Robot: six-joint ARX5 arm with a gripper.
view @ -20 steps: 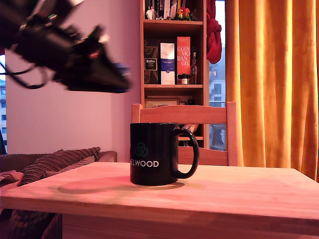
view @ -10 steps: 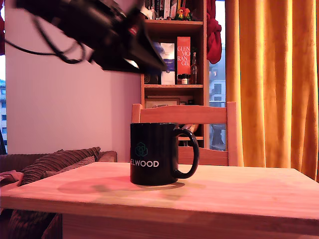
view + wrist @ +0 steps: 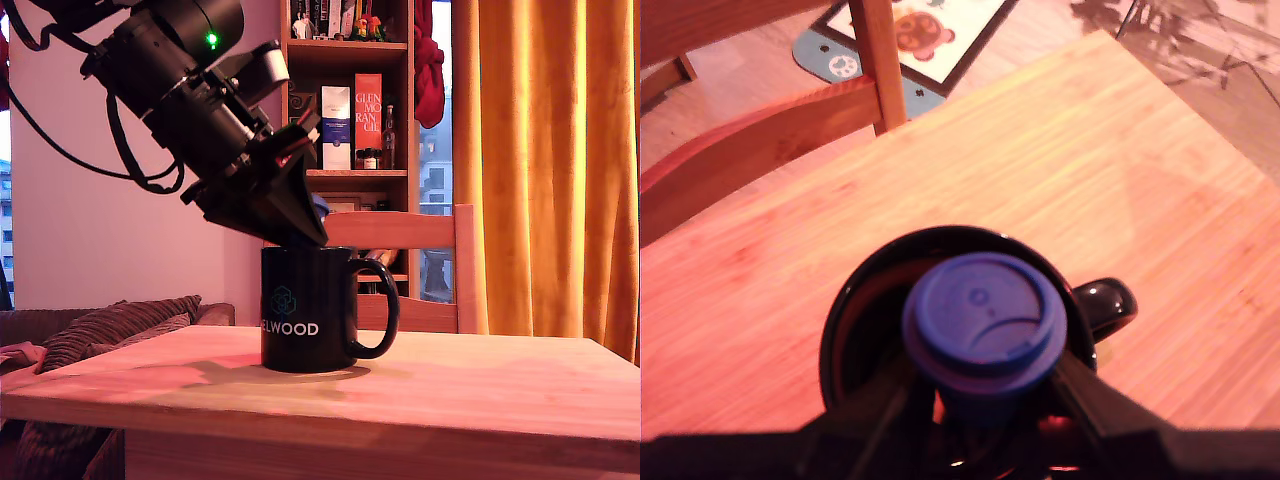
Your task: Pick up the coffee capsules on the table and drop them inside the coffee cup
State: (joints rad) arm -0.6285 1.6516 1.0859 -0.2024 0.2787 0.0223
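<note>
Tool [image 3: 312,232] clamped on blue capsule [image 3: 985,322], right over the black mug [image 3: 305,310] mid-desk [image 3: 480,385] | capsule sits above the mouth | best move: let go while centred, keep clear of the rim, lift straight up

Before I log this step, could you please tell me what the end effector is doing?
End effector: closed on the blue capsule, over the mug.
</note>
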